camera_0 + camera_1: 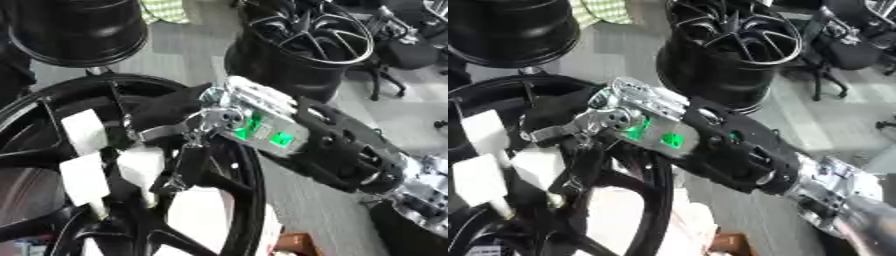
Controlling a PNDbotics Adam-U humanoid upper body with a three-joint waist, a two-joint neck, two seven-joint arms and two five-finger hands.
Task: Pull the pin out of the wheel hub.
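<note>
At the left, a large black wheel point(52, 165) fills the lower part of the view, its rim curving from the left edge round to the middle and its spokes running toward the centre. White patches point(86, 131) sit between the spokes near the hub point(118, 165), which lies in the lower left. The pin cannot be made out with certainty among the dark spokes and the fingers.

Above the wheel, at the top left, a second black rim point(79, 27) stands on the grey floor.

In the middle, the right hand point(206, 122) reaches in over the wheel from the right. Its silver fingers point(553, 132) point down and to the left toward the hub region, with a dark part hanging below them over a spoke. Whether the fingers are curled round anything cannot be told. Green lights point(262, 132) glow on the silver wrist block behind the hand.

Behind the hand, at the top centre, another black wheel point(302, 45) stands on its side with thin spokes showing.

To the right, the black forearm point(341, 145) runs down toward the lower right corner, ending in a silver joint point(424, 187). An office chair point(398, 50) stands at the upper right.
</note>
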